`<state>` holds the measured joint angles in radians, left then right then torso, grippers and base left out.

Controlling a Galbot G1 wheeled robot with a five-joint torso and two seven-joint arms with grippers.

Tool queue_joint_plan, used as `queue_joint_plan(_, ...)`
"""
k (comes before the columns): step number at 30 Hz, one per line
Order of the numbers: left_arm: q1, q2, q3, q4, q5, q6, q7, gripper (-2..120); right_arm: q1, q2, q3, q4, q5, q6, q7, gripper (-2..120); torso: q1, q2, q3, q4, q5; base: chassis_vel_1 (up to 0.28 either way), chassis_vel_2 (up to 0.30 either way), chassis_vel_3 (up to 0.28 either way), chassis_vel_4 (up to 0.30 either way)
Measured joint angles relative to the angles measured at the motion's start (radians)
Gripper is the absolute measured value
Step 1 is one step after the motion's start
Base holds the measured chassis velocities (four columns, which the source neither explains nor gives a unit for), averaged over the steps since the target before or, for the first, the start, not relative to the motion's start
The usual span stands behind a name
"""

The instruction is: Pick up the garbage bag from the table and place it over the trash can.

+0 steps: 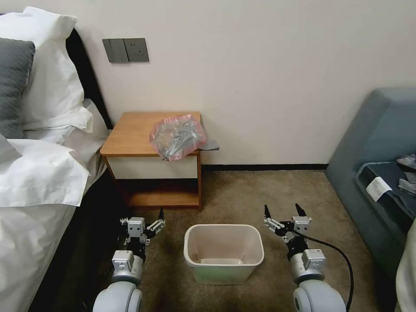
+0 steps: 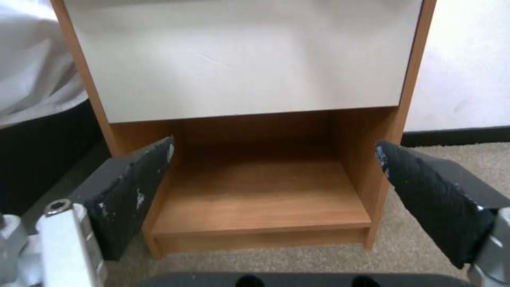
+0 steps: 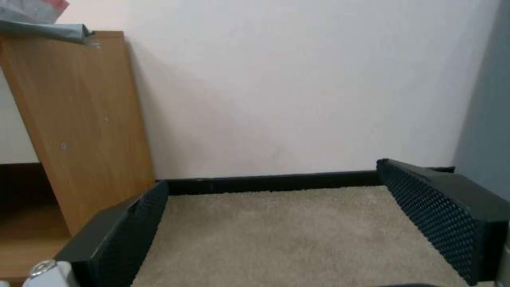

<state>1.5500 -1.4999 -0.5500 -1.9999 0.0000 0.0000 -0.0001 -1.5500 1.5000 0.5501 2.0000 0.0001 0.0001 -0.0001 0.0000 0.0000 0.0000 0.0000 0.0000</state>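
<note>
Crinkly garbage bag (image 1: pixel 177 137) overhangs table (image 1: pixel 130 134) edge.

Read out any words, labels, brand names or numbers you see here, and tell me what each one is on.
No readable text in any view.
Garbage bag on the table: no print visible.
Trash can: plain, no label.
Wall switch plate: blank.
White patch on the dark item on the sofa: nothing readable on it.
Left gripper and right gripper: no markings legible.
</note>
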Motion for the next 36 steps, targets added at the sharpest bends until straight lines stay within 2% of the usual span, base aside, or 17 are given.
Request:
queue_joint_plan(8, -0.006, 0.006, -0.002, 0.000, -0.017, -0.001, 0.000, 99, -0.003, 0.000, 0.001, 0.006, 0.001, 0.000, 0.000, 100, 0.000, 0.000, 0.000, 0.0001, -0.0001, 0.000, 0.000, 0.000, 0.000)
queue_joint_plan(11, -0.055, 0.048, -0.020, -0.005, -0.119, -0.021, 0.001, 99, -0.056, 0.005, 0.025, 0.095, 0.026, 0.018, -0.004, 100, 0.000, 0.000, 0.000, 0.0001, -0.0001, 0.000, 0.000, 0.000, 0.000)
queue_joint_plan(12, -0.055, 0.048, -0.020, -0.005, -0.119, -0.021, 0.001, 99, -0.056, 0.005, 0.025, 0.095, 0.026, 0.018, -0.004, 100, 0.000, 0.000, 0.000, 0.0001, -0.0001, 0.000, 0.000, 0.000, 0.000)
queue_joint_plan(15, -0.108, 0.094, -0.040, -0.011, -0.233, -0.043, 0.002, 99, -0.122, 0.014, 0.058, 0.203, 0.070, 0.049, -0.011, 100, 0.000, 0.000, 0.000, -0.0006, -0.0008, 0.000, 0.000, 0.000, 0.000)
queue_joint_plan(16, -0.108, 0.094, -0.040, -0.011, -0.233, -0.043, 0.002, 99, -0.122, 0.014, 0.058, 0.203, 0.070, 0.049, -0.011, 100, 0.000, 0.000, 0.000, -0.0006, -0.0008, 0.000, 0.000, 0.000, 0.000)
queue_joint_plan(19, -0.168, 0.147, -0.052, -0.008, -0.348, -0.059, 0.005, 99, -0.109, 0.013, 0.061, 0.193, 0.101, 0.055, -0.012, 100, 0.000, 0.000, 0.000, 0.0003, 0.0001, 0.000, 0.000, 0.000, 0.000)
queue_joint_plan(20, -0.180, 0.162, -0.041, 0.013, -0.366, -0.051, 0.004, 99, -0.096, 0.009, 0.056, 0.188, 0.108, 0.047, -0.011, 100, 0.000, 0.000, 0.000, -0.0006, 0.0005, 0.000, 0.000, 0.000, 0.000)
queue_joint_plan(21, -0.180, 0.162, -0.041, 0.013, -0.366, -0.051, 0.004, 99, -0.096, 0.009, 0.056, 0.188, 0.108, 0.047, -0.011, 100, 0.000, 0.000, 0.000, -0.0006, 0.0005, 0.000, 0.000, 0.000, 0.000)
queue_joint_plan(22, -0.181, 0.168, -0.031, 0.029, -0.375, -0.042, 0.002, 99, -0.085, 0.002, 0.051, 0.182, 0.116, 0.035, -0.007, 100, 0.000, 0.000, 0.000, 0.0004, -0.0002, 0.000, 0.000, 0.000, 0.000)
queue_joint_plan(23, -0.180, 0.169, -0.024, 0.034, -0.376, -0.038, 0.003, 99, -0.075, -0.006, 0.044, 0.178, 0.127, 0.030, 0.001, 100, 0.000, 0.000, 0.000, -0.0002, -0.0012, 0.000, 0.000, 0.000, 0.000)
queue_joint_plan(26, -0.175, 0.170, -0.017, 0.037, -0.369, -0.035, -0.003, 99, -0.056, -0.025, 0.036, 0.163, 0.163, 0.032, 0.012, 100, 0.000, 0.000, 0.000, 0.0000, 0.0006, 0.000, 0.000, 0.000, 0.000)
queue_joint_plan(28, -0.167, 0.169, -0.011, 0.036, -0.358, -0.033, -0.009, 99, -0.034, -0.052, 0.033, 0.140, 0.183, 0.064, 0.011, 100, 0.000, 0.000, 0.000, 0.0000, -0.0004, 0.000, 0.000, 0.000, 0.000)
queue_joint_plan(34, -0.152, 0.170, -0.015, 0.016, -0.346, -0.029, -0.023, 99, 0.023, -0.112, 0.006, 0.088, 0.195, 0.132, 0.027, 100, 0.000, 0.000, 0.000, -0.0001, -0.0001, 0.000, 0.000, 0.000, 0.000)
queue_joint_plan(36, -0.150, 0.172, -0.025, 0.011, -0.345, -0.038, -0.027, 99, 0.063, -0.149, -0.022, 0.063, 0.253, 0.143, 0.007, 100, 0.000, 0.000, 0.000, 0.0000, 0.0000, 0.000, 0.000, 0.000, 0.000)
